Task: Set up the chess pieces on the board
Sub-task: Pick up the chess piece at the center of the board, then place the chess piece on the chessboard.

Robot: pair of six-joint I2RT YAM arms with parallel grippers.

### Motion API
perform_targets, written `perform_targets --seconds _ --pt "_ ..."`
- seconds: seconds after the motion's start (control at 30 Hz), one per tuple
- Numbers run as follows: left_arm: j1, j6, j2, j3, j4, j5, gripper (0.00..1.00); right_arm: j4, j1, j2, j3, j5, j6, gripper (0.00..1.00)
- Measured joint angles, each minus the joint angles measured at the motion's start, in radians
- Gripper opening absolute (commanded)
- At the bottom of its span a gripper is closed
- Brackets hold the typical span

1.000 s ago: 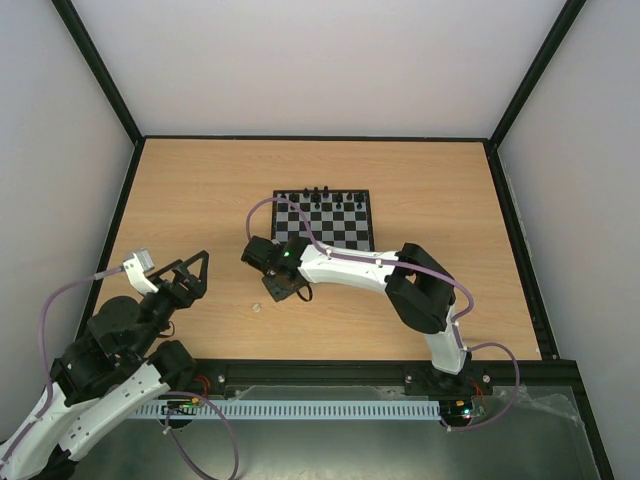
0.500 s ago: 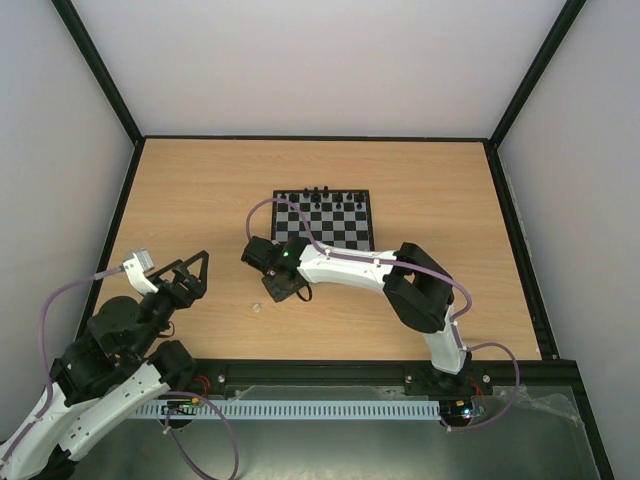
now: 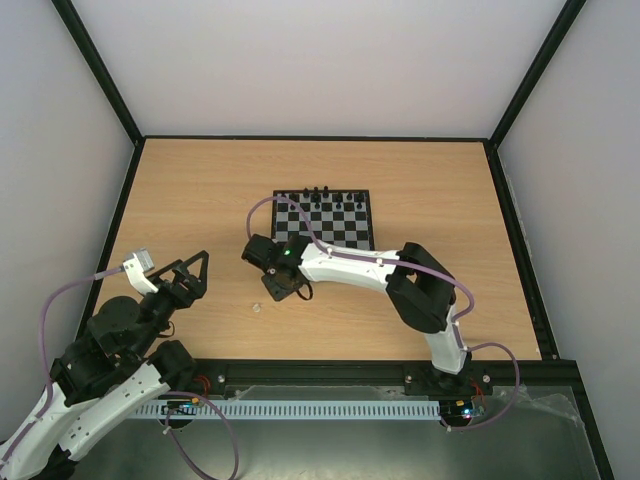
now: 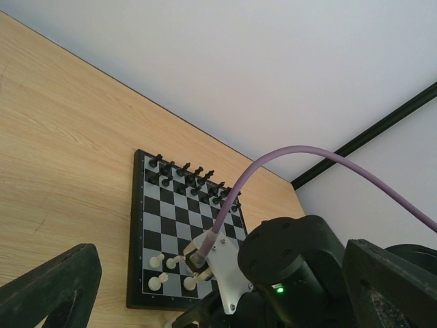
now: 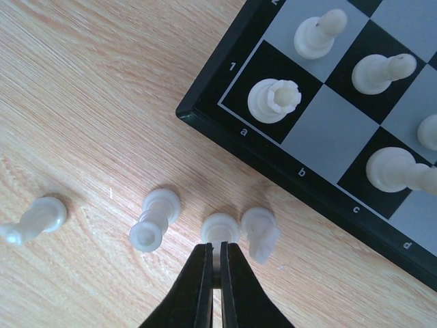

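Note:
My right gripper (image 5: 219, 247) is down on the table just off the near-left corner of the board (image 5: 225, 133), shut on a whitish chess piece (image 5: 220, 227). Two more whitish pieces flank it, one on the left (image 5: 156, 217) and a knight-like one on the right (image 5: 261, 234). A third lies farther left (image 5: 35, 219). A few whitish pieces stand on the board's corner squares (image 5: 274, 100). In the top view the right gripper (image 3: 278, 290) is at the board's (image 3: 322, 222) near-left corner. My left gripper (image 3: 190, 272) is open and empty, well left of it.
Small black chess figures (image 3: 320, 193) stand along the board's far rows and also show in the left wrist view (image 4: 184, 171). One loose whitish piece (image 3: 256, 307) lies on the wood left of the right gripper. A purple cable (image 4: 273, 171) arcs over the right wrist.

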Motion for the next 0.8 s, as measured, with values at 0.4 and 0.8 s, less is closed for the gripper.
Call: perform_targets --seconds 0.4,0.8 --pt "0.0 0.0 0.0 0.0 0.0 0.0 1.0 -0.027 -0.013 -0.129 -0.001 0.013 -0.011 0.03" --pt "0.0 0.003 0.005 0.0 0.0 0.0 0.99 -0.047 -0.205 -0.362 -0.181 0.032 -0.036 0.03"
